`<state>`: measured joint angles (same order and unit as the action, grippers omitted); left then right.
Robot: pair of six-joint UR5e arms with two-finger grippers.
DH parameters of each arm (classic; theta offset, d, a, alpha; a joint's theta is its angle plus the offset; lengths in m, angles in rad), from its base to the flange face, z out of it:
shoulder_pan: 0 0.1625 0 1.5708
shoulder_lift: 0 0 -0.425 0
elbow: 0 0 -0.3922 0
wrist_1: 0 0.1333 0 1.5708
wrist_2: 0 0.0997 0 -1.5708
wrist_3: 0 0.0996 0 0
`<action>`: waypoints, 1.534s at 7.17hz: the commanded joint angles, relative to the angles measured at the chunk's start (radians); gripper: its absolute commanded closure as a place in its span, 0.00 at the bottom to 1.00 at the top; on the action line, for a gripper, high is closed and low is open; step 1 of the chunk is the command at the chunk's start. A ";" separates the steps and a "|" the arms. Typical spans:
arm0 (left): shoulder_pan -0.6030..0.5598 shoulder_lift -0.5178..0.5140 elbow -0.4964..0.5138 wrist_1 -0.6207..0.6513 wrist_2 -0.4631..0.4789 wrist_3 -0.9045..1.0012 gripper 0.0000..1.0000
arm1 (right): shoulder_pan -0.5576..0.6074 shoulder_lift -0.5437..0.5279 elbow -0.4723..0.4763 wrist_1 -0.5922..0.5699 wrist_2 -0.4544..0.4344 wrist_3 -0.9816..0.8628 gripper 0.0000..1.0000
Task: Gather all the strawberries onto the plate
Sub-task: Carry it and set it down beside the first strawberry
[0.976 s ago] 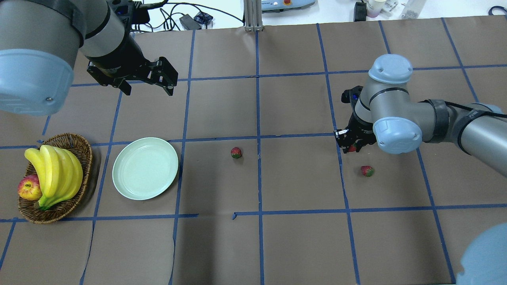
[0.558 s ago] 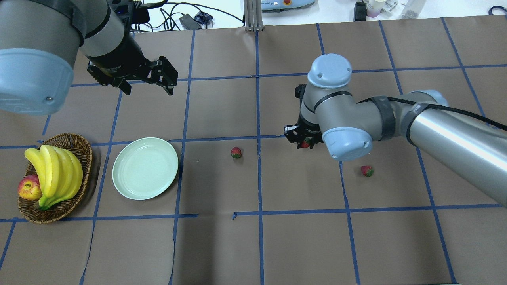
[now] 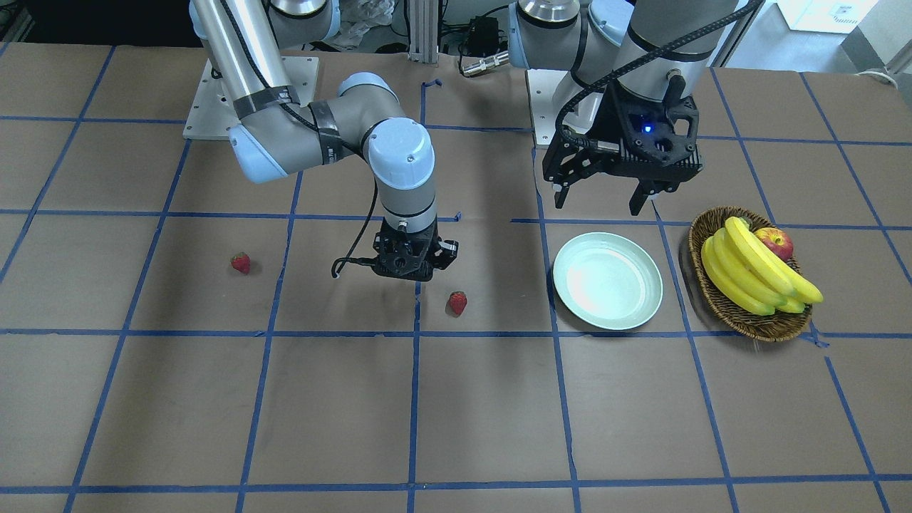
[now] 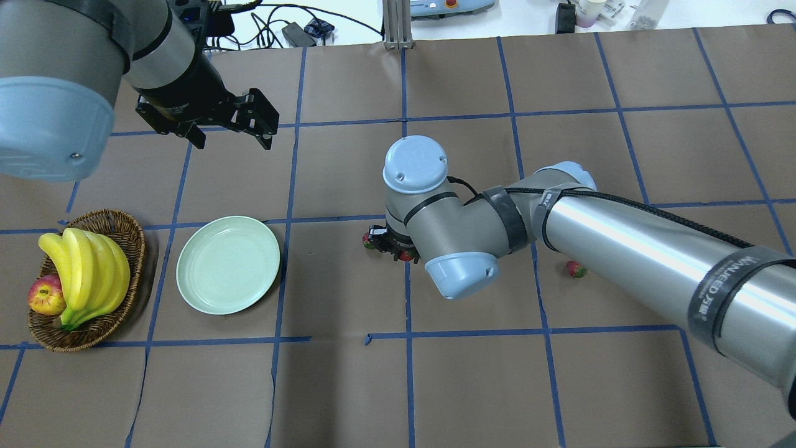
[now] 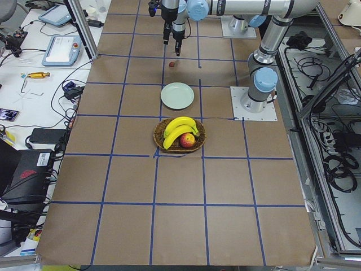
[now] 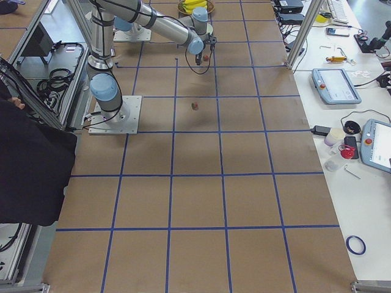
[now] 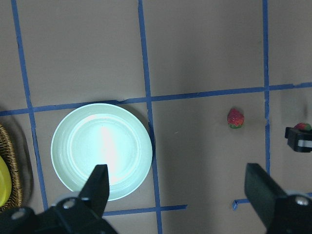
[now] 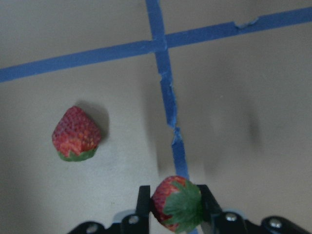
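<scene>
My right gripper (image 4: pixel 390 244) is shut on a strawberry (image 8: pixel 176 204) and holds it just above the table at the middle blue cross. A second strawberry (image 8: pixel 76 134) lies on the paper close beside it, toward the plate; it also shows in the front view (image 3: pixel 457 302). A third strawberry (image 4: pixel 575 269) lies further right, partly behind my right arm. The pale mint plate (image 4: pixel 228 264) is empty, left of centre. My left gripper (image 4: pixel 233 142) hangs open and empty high above the table behind the plate.
A brown wicker basket (image 4: pixel 124 225) with bananas (image 4: pixel 87 274) and an apple (image 4: pixel 45 295) stands left of the plate. My right forearm (image 4: pixel 622 242) stretches across the right half of the table. Cables and boxes lie beyond the far edge.
My right arm has swept left with the strawberry in its gripper, from the right part of the table to the middle, beside the second strawberry. The left arm has not moved.
</scene>
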<state>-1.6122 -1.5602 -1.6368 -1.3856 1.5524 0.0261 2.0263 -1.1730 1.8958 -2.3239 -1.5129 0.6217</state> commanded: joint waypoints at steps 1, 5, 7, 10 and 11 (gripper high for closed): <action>0.000 0.000 0.000 -0.001 0.000 0.000 0.00 | 0.052 0.024 -0.001 -0.008 0.047 0.020 1.00; 0.000 0.006 0.000 -0.001 0.002 0.002 0.00 | 0.051 0.023 0.006 0.001 0.037 0.013 0.00; 0.000 0.006 -0.001 -0.001 0.003 0.002 0.00 | -0.004 -0.014 0.009 0.015 -0.078 -0.016 0.00; 0.000 0.008 -0.002 0.000 0.006 0.003 0.00 | -0.212 -0.135 0.011 0.248 -0.101 -0.352 0.00; 0.001 0.008 -0.002 0.000 0.006 0.003 0.00 | -0.281 -0.160 0.019 0.320 -0.105 -0.487 0.00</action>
<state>-1.6119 -1.5529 -1.6382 -1.3857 1.5575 0.0286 1.8304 -1.2921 1.9080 -2.0966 -1.6118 0.2916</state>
